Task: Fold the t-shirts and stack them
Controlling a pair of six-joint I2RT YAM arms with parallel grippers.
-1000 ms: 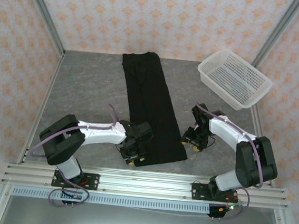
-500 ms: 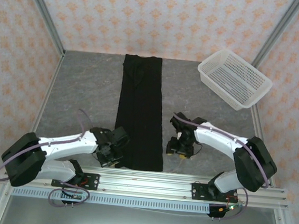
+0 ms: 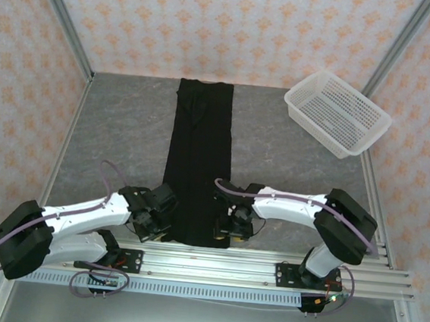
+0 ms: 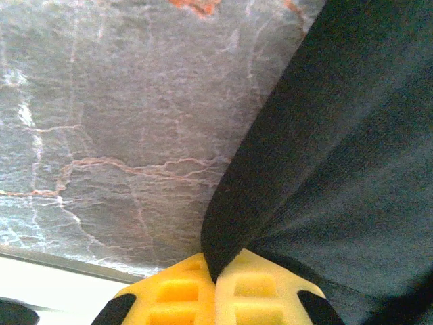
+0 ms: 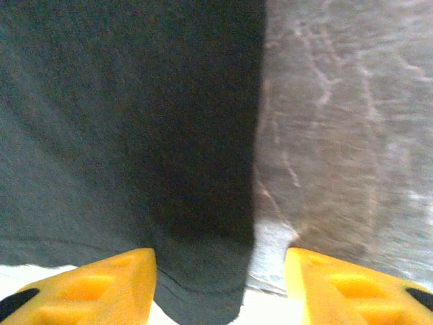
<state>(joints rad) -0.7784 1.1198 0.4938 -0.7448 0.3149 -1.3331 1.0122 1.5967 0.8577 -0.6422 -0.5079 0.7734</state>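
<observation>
Both arms have drawn in to the near hem of the t-shirt [image 3: 198, 159], a long strip down the counter [image 3: 118, 136]. Its near-left corner is pinched in the left end effector [image 4: 215, 271]; the right end effector [image 5: 220, 271] straddles the other corner, wide and empty. Likely next: clamp, then fold the hem away.

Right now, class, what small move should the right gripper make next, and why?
Probably close the right gripper on the near corner of the t-shirt: its fingers stand apart around the hem, while the left gripper pinches the other near corner.

L gripper [image 4: 215, 269] clamps t-shirt [image 4: 338, 169], R gripper [image 5: 220, 267] agape (both arms low).
</observation>
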